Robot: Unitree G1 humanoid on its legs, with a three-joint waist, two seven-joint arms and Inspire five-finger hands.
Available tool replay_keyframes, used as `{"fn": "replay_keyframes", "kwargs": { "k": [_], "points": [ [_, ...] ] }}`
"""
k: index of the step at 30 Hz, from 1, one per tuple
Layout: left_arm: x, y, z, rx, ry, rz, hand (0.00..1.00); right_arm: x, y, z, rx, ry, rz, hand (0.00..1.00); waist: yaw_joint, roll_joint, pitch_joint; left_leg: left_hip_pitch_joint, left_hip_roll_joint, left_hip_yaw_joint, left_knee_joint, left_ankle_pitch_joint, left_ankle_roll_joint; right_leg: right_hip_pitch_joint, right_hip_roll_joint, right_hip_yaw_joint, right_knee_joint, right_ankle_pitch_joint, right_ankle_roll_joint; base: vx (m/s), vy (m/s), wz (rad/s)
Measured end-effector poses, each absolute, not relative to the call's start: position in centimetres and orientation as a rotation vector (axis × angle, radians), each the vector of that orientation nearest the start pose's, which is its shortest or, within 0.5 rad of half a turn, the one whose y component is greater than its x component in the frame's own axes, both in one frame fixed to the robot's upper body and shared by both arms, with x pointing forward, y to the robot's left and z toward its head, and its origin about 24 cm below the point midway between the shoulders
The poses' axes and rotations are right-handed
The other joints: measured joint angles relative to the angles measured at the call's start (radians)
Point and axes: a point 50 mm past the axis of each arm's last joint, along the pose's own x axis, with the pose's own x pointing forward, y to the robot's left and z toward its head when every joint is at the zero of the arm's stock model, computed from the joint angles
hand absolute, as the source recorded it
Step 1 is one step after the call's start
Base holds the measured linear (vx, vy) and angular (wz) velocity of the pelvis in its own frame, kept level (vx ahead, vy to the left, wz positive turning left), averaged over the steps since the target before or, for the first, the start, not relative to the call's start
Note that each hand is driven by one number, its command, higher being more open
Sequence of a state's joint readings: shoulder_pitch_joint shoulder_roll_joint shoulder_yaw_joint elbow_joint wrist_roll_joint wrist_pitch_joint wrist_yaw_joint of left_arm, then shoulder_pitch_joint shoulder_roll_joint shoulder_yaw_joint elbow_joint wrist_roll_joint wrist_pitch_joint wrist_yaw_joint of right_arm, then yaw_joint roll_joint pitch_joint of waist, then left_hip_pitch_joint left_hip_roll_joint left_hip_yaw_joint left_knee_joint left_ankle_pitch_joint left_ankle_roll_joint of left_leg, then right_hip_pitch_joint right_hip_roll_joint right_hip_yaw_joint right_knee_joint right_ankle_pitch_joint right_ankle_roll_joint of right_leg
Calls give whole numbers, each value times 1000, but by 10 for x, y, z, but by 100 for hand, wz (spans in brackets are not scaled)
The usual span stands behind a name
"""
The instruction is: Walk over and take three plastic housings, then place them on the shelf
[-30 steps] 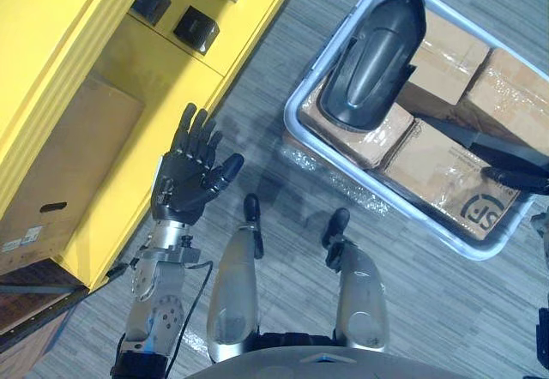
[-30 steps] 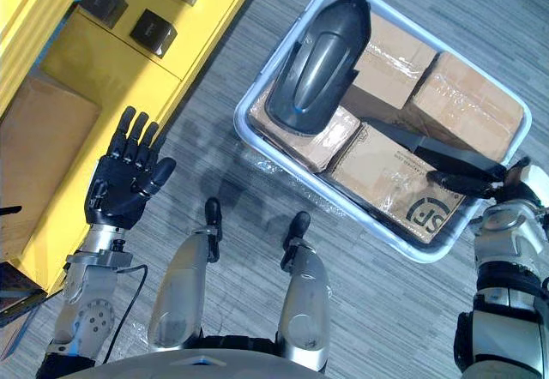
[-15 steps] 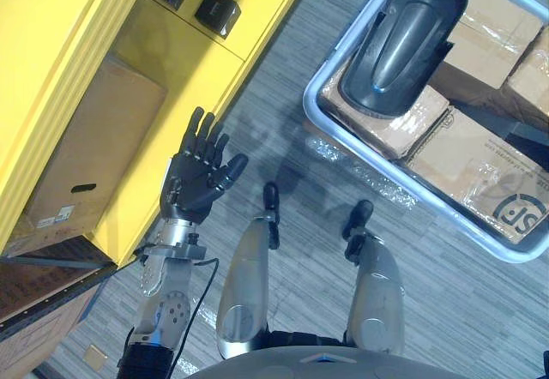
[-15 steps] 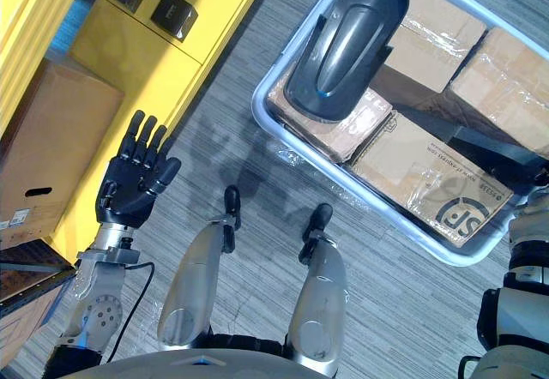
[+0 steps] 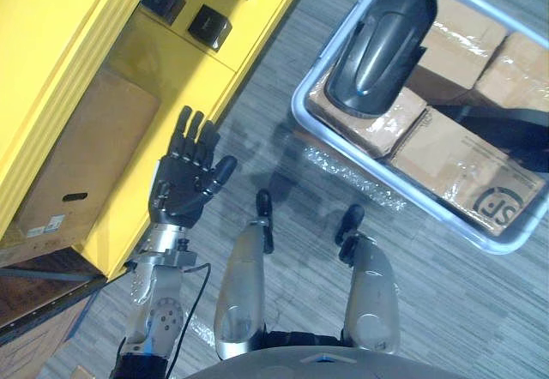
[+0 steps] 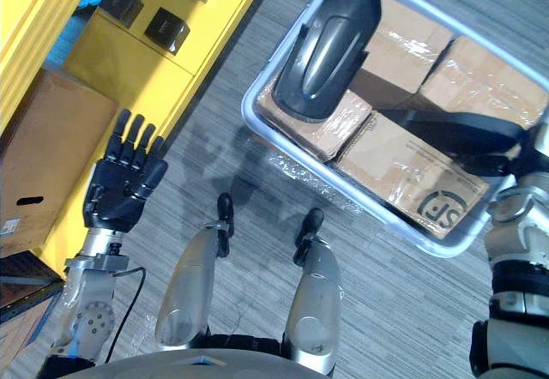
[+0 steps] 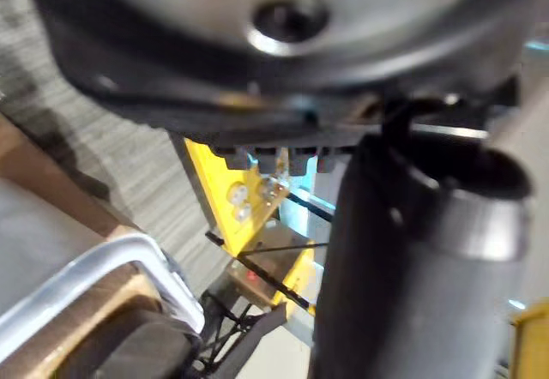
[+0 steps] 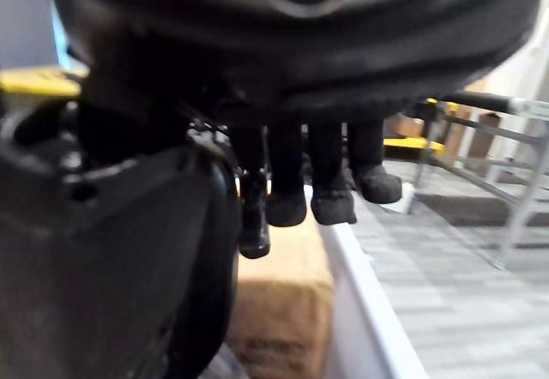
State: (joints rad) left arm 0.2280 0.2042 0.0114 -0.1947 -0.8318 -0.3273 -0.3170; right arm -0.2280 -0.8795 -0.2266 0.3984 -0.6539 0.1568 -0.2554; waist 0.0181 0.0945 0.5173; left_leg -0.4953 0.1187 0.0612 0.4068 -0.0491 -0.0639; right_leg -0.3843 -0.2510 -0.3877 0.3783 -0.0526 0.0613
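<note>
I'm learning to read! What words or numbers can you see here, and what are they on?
Cardboard box in the white bin: a round black logo, a brand mark reading SF.
Brown box on the yellow shelf: small white stickers, too small to read.
No other print shows clearly enough to read.

The grey plank floor [image 5: 266,130] carries a pale plastic tub [image 5: 296,109], with a strip of crinkled clear film [image 5: 343,169] just beside its near wall. The yellow shelf [image 5: 171,62] bears small black boxes [image 5: 208,27] and a brown cardboard carton [image 5: 86,165] on one level.
</note>
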Motion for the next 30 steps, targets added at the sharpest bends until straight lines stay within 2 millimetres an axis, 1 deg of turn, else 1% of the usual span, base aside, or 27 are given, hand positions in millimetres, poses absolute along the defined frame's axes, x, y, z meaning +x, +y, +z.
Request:
{"fn": "replay_keyframes", "kwargs": {
  "k": [2, 3, 4, 5, 6, 8, 9, 10, 11, 13, 14, 16, 18, 19, 20, 21, 25, 28, 30],
  "points": [
    [193, 199, 86, -554, -436, -179, 100, 257, -368, 170, -1441, -59, -667, 0, -4, -31, 1, 48, 15, 12, -28, 3, -5, 48, 21, 3, -42, 7, 7, 25, -26, -12],
    [191, 198, 89, -554, -444, -187, 100, 256, -362, 170, -1445, -94, -656, 0, -5, -42, 0, 63, 17, 12, -33, 5, -4, 65, 26, 3, -53, 10, 9, 72, -30, -6],
    [188, 197, 92, -554, -446, -200, 100, 253, -351, 167, -1468, -141, -632, 0, -4, -66, -3, 99, 25, 15, -45, 10, -14, 105, 36, 2, -74, 19, 13, 108, -38, -3],
    [186, 196, 92, -555, -440, -208, 100, 251, -344, 161, -1472, -176, -601, 0, -2, -91, -12, 136, 30, 19, -59, 9, -16, 147, 45, -2, -97, 25, 12, 124, -41, -5],
    [184, 196, 92, -555, -435, -210, 100, 251, -341, 158, -1467, -188, -589, 0, -1, -106, -23, 152, 30, 23, -70, 9, -17, 161, 48, -4, -110, 27, 14, 174, -35, -5],
    [182, 194, 90, -557, -412, -222, 100, 244, -338, 147, -1448, -193, -578, 0, 0, -157, -77, 195, 30, 35, -110, 10, -20, 205, 56, -11, -160, 39, 19, 175, -17, -4],
    [182, 194, 90, -558, -407, -226, 100, 242, -338, 145, -1442, -189, -578, 0, 0, -168, -90, 204, 30, 40, -116, 10, -20, 216, 57, -12, -174, 43, 21, 167, -1, -4],
    [182, 193, 90, -558, -398, -236, 100, 239, -340, 142, -1434, -181, -582, 0, 0, -183, -116, 223, 30, 47, -127, 10, -20, 240, 59, -12, -203, 52, 27, 163, 9, -5],
    [182, 192, 89, -557, -393, -240, 100, 237, -341, 140, -1429, -177, -585, 0, 0, -192, -130, 235, 28, 52, -137, 10, -20, 253, 59, -12, -218, 57, 29, 144, 24, -8],
    [182, 190, 91, -556, -394, -262, 100, 234, -341, 137, -1431, -180, -581, 0, -2, -211, -171, 292, 19, 73, -169, 9, -20, 311, 60, -12, -275, 77, 37, 128, 34, -11],
    [182, 190, 91, -555, -395, -269, 100, 234, -341, 137, -1439, -182, -577, 0, -5, -213, -184, 302, 16, 76, -177, 9, -20, 323, 60, -11, -288, 81, 39, 106, 32, -7],
    [182, 186, 97, -554, -413, -308, 100, 232, -340, 134, -1471, -185, -555, 0, -11, -214, -232, 337, 11, 90, -208, 9, -20, 350, 59, -9, -318, 94, 46, 82, 28, -10],
    [182, 183, 101, -552, -426, -338, 100, 231, -340, 133, -1472, -181, -548, 0, -9, -213, -246, 362, 10, 100, -221, 7, -22, 369, 60, -3, -329, 98, 50, 33, 19, -14],
    [183, 180, 102, -552, -424, -358, 100, 230, -341, 130, -1472, -175, -539, 0, -10, -212, -268, 373, 10, 107, -229, 7, -22, 372, 60, 4, -330, 98, 51, 11, 13, -15],
    [183, 178, 102, -552, -418, -373, 100, 230, -342, 128, -1471, -168, -529, 100, -13, -212, -284, 388, 10, 115, -242, 7, -22, 376, 60, 8, -330, 99, 53, 7, 13, -15],
    [184, 177, 102, -552, -415, -380, 100, 230, -342, 126, -1470, -164, -523, 100, -15, -213, -290, 396, 10, 118, -245, 7, -22, 380, 60, 10, -330, 100, 54, -2, 13, -14],
    [185, 167, 98, -574, -359, -426, 100, 228, -344, 115, -1449, -112, -491, 100, -22, -214, -342, 425, 9, 135, -271, 5, -24, 390, 59, 23, -331, 101, 56, -39, 9, -12],
    [185, 164, 94, -585, -310, -440, 100, 226, -344, 97, -1389, -23, -459, 100, -21, -213, -360, 443, 7, 139, -293, 7, -22, 403, 60, 24, -337, 101, 56, -68, -3, -4],
    [186, 163, 91, -589, -292, -441, 100, 225, -343, 88, -1331, 37, -443, 100, -21, -207, -365, 445, 4, 139, -316, 17, -22, 404, 60, 16, -351, 107, 64, -64, -7, 8]
  ]
}}
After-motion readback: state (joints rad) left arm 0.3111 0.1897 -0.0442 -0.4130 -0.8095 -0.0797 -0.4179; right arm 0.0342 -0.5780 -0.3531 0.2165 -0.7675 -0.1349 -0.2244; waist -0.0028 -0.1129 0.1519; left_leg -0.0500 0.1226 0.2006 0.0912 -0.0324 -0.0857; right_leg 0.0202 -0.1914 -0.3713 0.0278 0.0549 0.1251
